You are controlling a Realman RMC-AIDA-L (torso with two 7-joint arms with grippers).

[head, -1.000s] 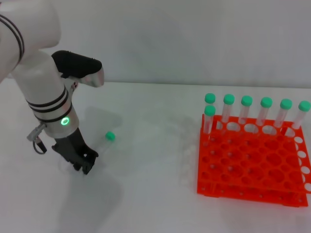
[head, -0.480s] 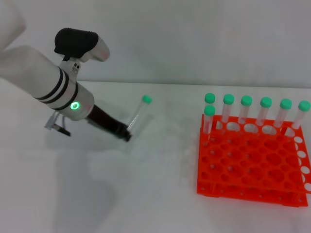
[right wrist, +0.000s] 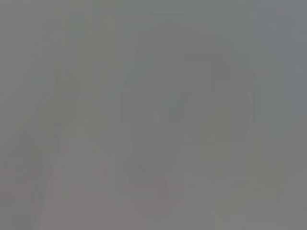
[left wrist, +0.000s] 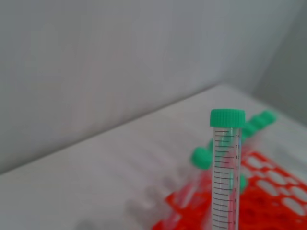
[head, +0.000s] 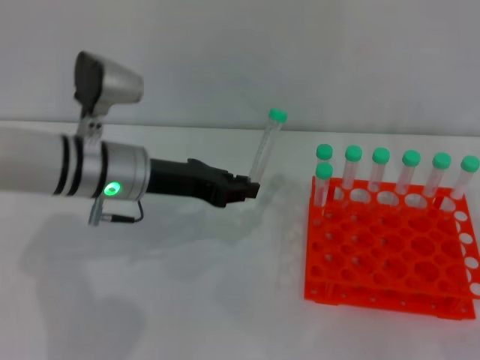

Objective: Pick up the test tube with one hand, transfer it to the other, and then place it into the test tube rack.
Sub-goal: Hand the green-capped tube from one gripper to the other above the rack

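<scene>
The test tube (head: 265, 148) is showing a clear body with a round green cap; the left wrist view is showing black graduation lines running down its wall (left wrist: 226, 184). The left gripper (head: 251, 189) is appearing black, on a silver-white arm (head: 82, 171) banded with black rings and carrying a small green light. The test tube rack (head: 390, 251) is showing bright red, patterned with a grid of round holes. The tubes standing in it (head: 410, 174) are displaying clear bodies and green caps. The table (head: 187, 300) is appearing white.
</scene>
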